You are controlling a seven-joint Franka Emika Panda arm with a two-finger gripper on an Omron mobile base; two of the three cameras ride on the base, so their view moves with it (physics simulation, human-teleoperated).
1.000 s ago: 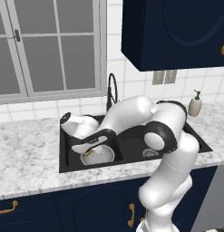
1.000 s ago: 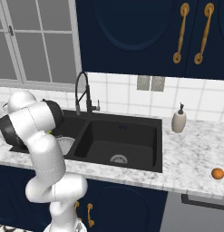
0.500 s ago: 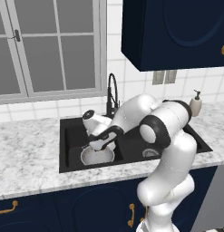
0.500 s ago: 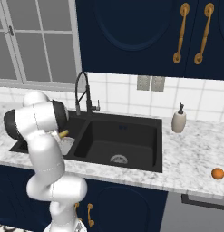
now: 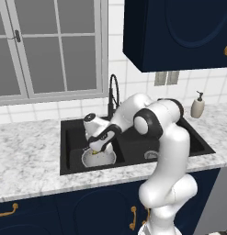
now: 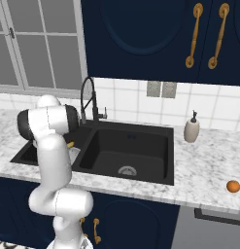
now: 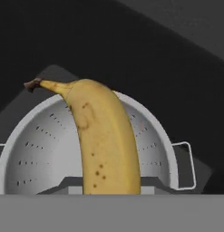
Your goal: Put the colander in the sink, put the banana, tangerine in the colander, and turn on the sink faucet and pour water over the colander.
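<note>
The silver colander [image 5: 101, 159] sits in the left basin of the black sink [image 5: 71, 137]. My gripper [image 5: 97, 146] hangs just above it, shut on the yellow banana [image 5: 93, 151]. In the hand view the banana [image 7: 104, 140] stands lengthwise over the colander's [image 7: 38, 152] perforated bowl, stem end away from me, with my gripper [image 7: 109, 185] closed on its near end. The orange tangerine [image 6: 232, 186] lies on the marble counter far to the right of the sink [image 6: 124, 146]. The black arched faucet [image 5: 113, 94] stands behind the basins, and no water is running.
A beige soap dispenser [image 6: 191, 131] stands on the counter right of the sink, near the tiled wall. A window is behind the left counter, and dark blue cabinets hang overhead. My own arm spans the sink's middle in the left base view.
My hand has shifted a little to the right and come down over the colander, with the banana still held. The colander and tangerine have not moved.
</note>
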